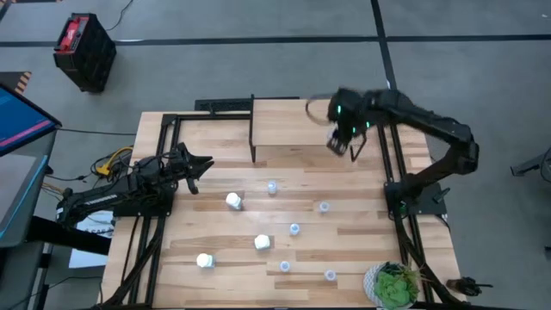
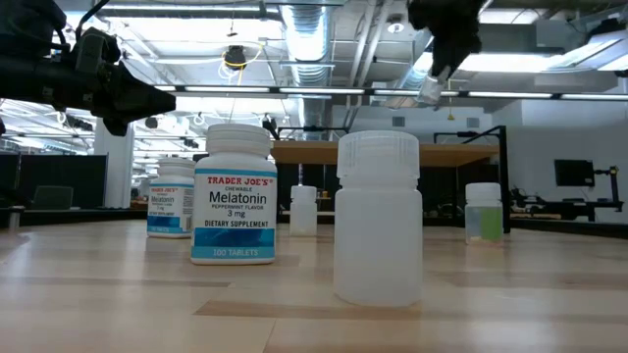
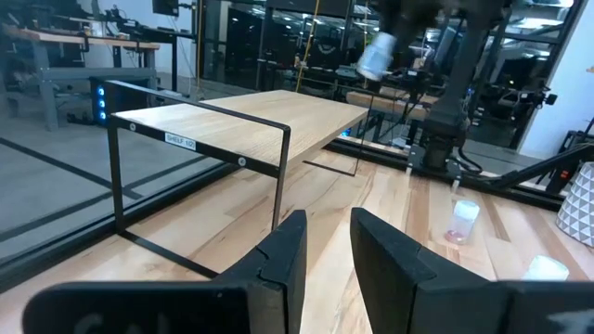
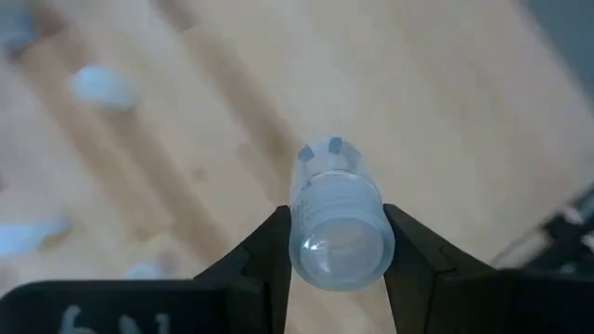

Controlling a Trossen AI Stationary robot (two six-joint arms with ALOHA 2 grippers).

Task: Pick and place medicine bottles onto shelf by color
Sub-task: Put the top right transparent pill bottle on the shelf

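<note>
The right gripper [image 4: 336,243] has its two dark fingers [image 4: 264,255] pinching a small pale translucent bottle [image 4: 339,223] around its ribbed body. The bottle is held crosswise between the fingers, one round end facing the wrist camera. From above, this gripper [image 1: 338,142] hangs in the air over the right end of the shelf [image 1: 314,129]. The bottle looks to be carried high so that it clears the shelf edge before being set down.

The shelf [image 3: 251,116] is a smooth light-wood board on thin black metal legs, and no bottle is seen on it.

The left gripper [image 3: 325,255] waits with its fingers slightly apart, low at the left side of the surface [image 1: 224,250], pointing toward the shelf.

Scattered across the plank surface stand the other medicine bottles, well apart from one another. Three are opaque white cylinders, such as one [image 1: 233,201] near the middle; one up close shows a printed blue label [image 2: 233,196]. Five smaller translucent ones [image 1: 294,229] are pale and ribbed-capped. Sorting by colour has barely begun, judging by the bare shelf.

A green leafy plant [image 1: 394,286] sits at the near right corner.
</note>
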